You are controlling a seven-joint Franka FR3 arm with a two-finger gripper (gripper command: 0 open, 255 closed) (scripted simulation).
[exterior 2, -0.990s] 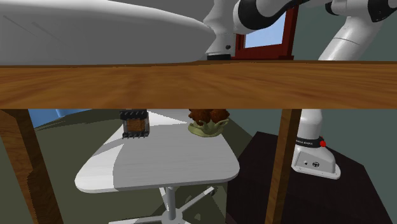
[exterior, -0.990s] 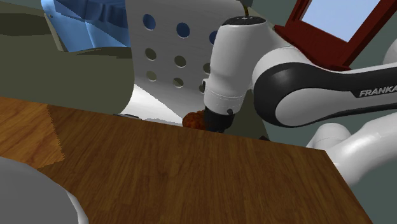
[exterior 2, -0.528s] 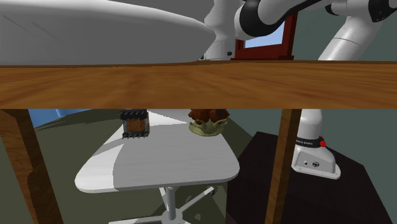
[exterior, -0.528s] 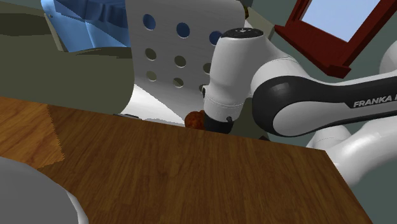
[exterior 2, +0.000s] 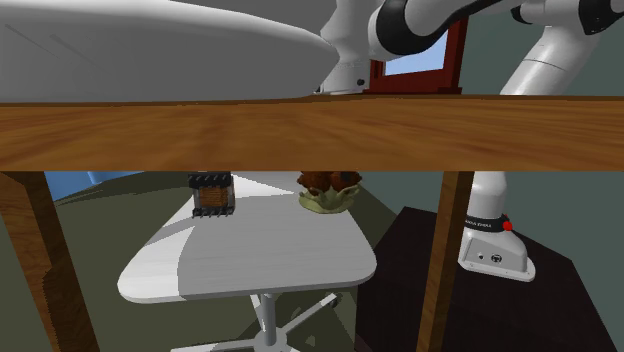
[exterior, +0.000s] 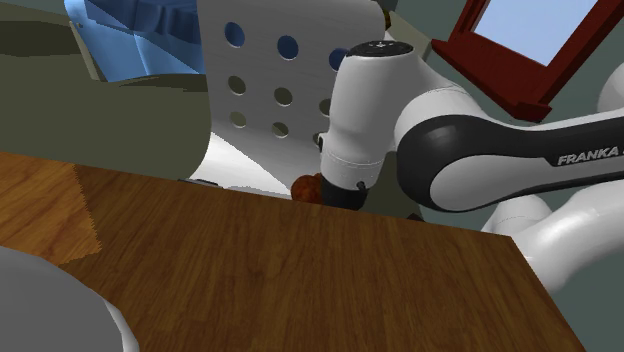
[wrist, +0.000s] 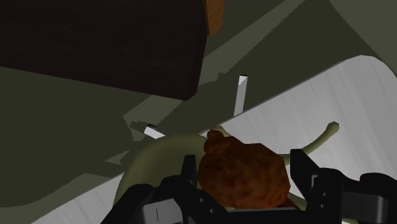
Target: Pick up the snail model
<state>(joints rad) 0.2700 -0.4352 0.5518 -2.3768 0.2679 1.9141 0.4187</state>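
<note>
Grip matters most here: the tool [wrist: 243, 163] stands with one black finger pressed to each side of the snail [wrist: 242, 177], clamped on its brown shell. The snail sits on the white bench [wrist: 356, 102], near the edge. The rounded shell looks likely to slip, so squeeze firmly, then lift straight up and slowly, watching that the pale body comes too.

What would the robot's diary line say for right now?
step: picking up | gripper: astride the snail | snail: brown shell, resting on white table | lifted: not yet
</note>
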